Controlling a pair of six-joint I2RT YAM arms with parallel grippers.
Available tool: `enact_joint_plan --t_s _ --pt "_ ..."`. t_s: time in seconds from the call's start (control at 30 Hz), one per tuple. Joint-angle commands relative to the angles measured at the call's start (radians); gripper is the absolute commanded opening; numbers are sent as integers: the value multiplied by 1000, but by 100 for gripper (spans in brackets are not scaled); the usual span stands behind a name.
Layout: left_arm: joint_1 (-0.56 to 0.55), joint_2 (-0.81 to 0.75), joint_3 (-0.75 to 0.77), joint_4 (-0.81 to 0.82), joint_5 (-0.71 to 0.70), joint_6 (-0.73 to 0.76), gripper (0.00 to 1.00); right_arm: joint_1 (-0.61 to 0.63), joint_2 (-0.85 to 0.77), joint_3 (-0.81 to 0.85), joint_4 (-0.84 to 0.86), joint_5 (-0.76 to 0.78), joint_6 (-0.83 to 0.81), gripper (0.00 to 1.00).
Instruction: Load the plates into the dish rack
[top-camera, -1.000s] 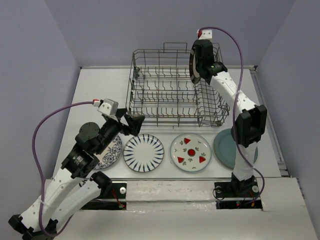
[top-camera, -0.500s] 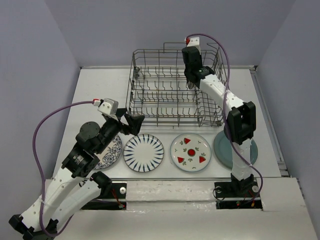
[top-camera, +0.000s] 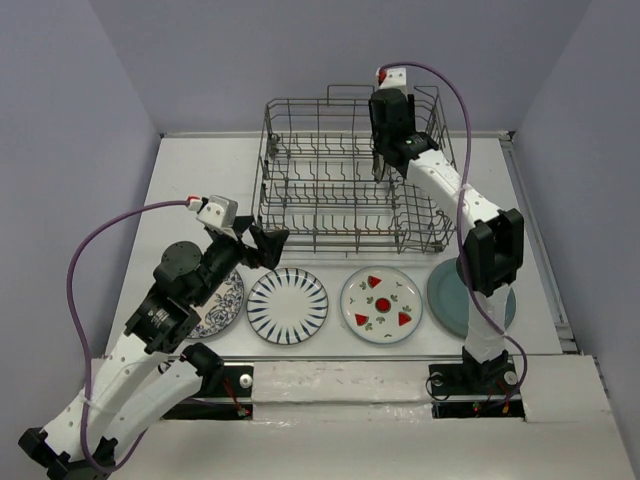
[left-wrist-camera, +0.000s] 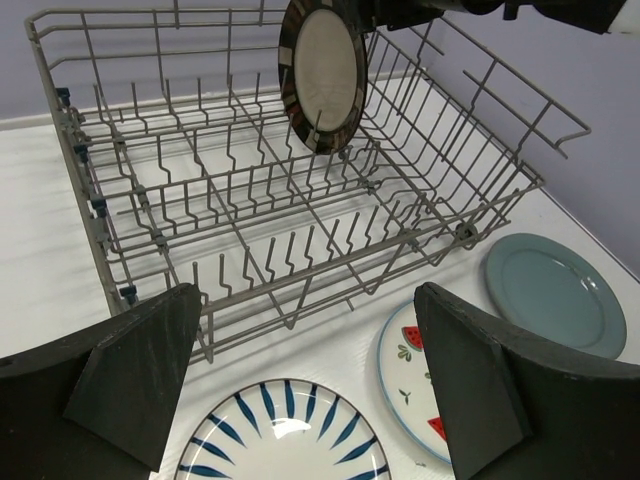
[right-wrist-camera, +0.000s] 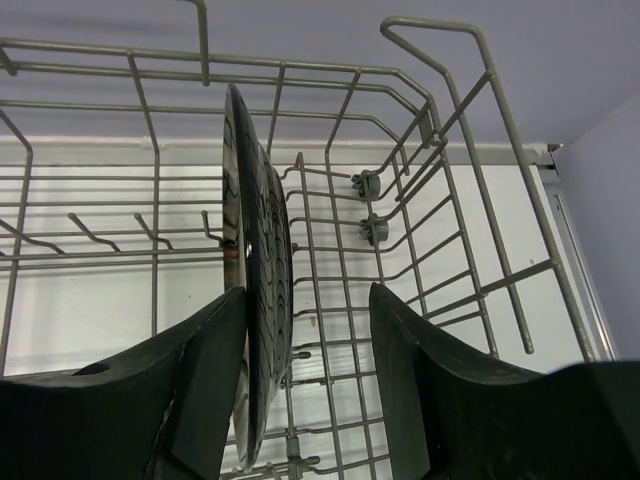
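Top view: we are seeing right gripper (top-camera: 386, 160) reaching into dish rack (top-camera: 330, 232) at its far right corner; jaw state unreadable here. Left gripper (top-camera: 268, 245) hovering spread, empty, by rack's near left corner; left arm hiding part of blue floral plate (top-camera: 222, 305) at table's near edge.

Left wrist: dark plate (left-wrist-camera: 322, 75) standing upright between tines, top rim running out of frame.

Right wrist: fingers (right-wrist-camera: 200, 400) spread either side of plate, gap showing beside right finger; we are judging tines are carrying it. Plate's foot hidden.
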Motion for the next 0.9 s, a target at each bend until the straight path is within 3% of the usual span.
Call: enact_joint_plan --t_s 0.0,0.13,0.27,0.3,0.37,0.43,0.5,0.57,0.7,0.73,0.87 --pt "11 3 -7 39 -17 12 99 8 -127 -27 56 -50 24 58" --pt "14 6 -7 38 -21 13 99 17 -245 -99 6 -228 125 63" --pt "20 3 -7 36 -29 13 99 47 -464 -359 51 -553 303 64" --pt "22 0 -7 36 -32 15 99 63 -501 -421 79 -666 350 61" --pt "22 -1 -7 36 -44 13 99 147 -604 -543 133 -743 387 53" --pt "22 -3 -7 36 -54 13 99 216 -662 -694 176 -767 424 31" --pt "22 -4 -7 35 -64 15 99 317 -739 -777 179 -754 447 16" --pt "23 -7 -7 33 -83 16 99 389 -782 -885 180 -765 481 7" --pt "23 -12 -7 32 -106 19 99 460 -871 -1051 185 -782 582 8" --pt "23 -10 -7 30 -112 16 99 469 -883 -1088 196 -785 628 22" --pt "28 -3 -8 29 -132 15 99 521 -857 -1232 254 -755 714 37"
